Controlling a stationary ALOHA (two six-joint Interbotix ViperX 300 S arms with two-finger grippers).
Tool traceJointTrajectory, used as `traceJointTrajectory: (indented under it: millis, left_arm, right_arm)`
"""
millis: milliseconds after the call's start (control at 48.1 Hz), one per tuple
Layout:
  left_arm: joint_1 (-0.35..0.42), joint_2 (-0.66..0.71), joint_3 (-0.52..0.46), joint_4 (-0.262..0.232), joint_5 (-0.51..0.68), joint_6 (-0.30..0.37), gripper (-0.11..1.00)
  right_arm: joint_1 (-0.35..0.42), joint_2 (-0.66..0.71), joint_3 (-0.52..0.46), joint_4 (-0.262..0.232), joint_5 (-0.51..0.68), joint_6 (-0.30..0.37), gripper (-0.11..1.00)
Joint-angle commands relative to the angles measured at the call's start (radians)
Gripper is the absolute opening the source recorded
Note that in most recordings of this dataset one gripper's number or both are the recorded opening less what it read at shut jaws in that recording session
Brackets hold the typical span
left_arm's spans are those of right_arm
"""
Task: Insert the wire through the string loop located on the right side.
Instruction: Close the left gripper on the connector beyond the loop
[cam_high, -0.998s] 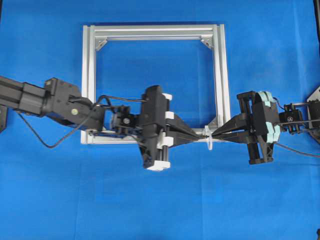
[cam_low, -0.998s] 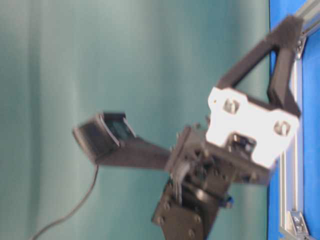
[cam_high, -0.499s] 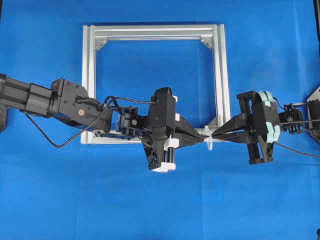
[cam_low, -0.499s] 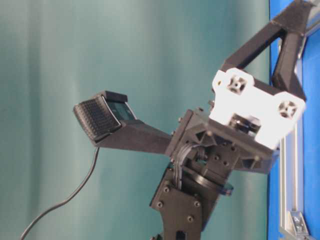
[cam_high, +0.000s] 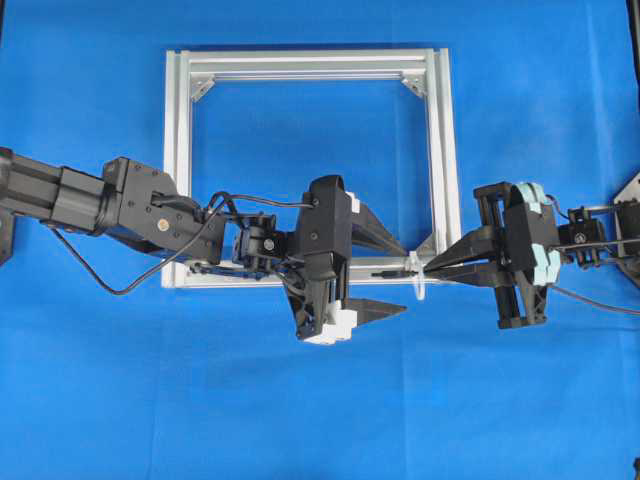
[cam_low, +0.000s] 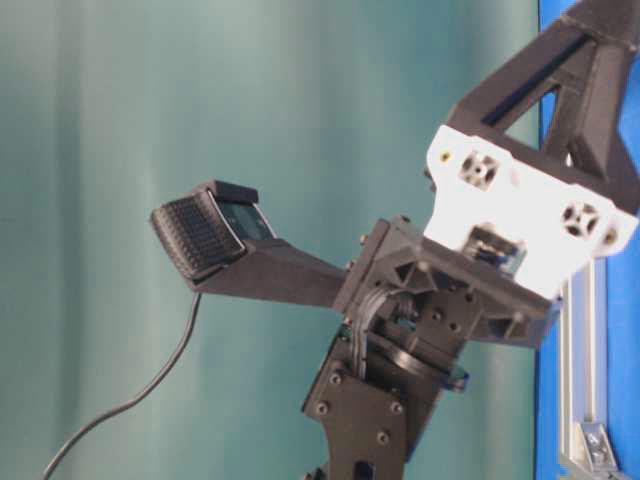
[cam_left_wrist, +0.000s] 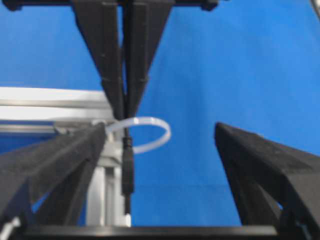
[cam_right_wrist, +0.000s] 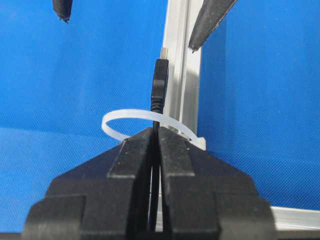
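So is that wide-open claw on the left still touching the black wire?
Apart. In the left wrist view, the left gripper stands open, a gap showing between each finger and the wire.

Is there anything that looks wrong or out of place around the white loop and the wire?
Nothing stands out. The wire passes through the string loop with its plug poking out, held by the shut right gripper. The left gripper stands open beside it, holding nothing.
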Motion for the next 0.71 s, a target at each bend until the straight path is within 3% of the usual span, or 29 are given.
traceJointTrajectory:
  millis: [0,686]
  left_arm:
    - [0.003,-0.017,-0.017,0.002,-0.003,0.000,0.90]
    - [0.014,0.077,-0.032,0.000,-0.012,-0.011,0.90]
  right_arm:
    - [-0.002,-0.006,-0.015,-0.002,-0.009,0.000,-0.03]
    - [-0.002,-0.006,-0.014,0.000,-0.011,-0.002,-0.03]
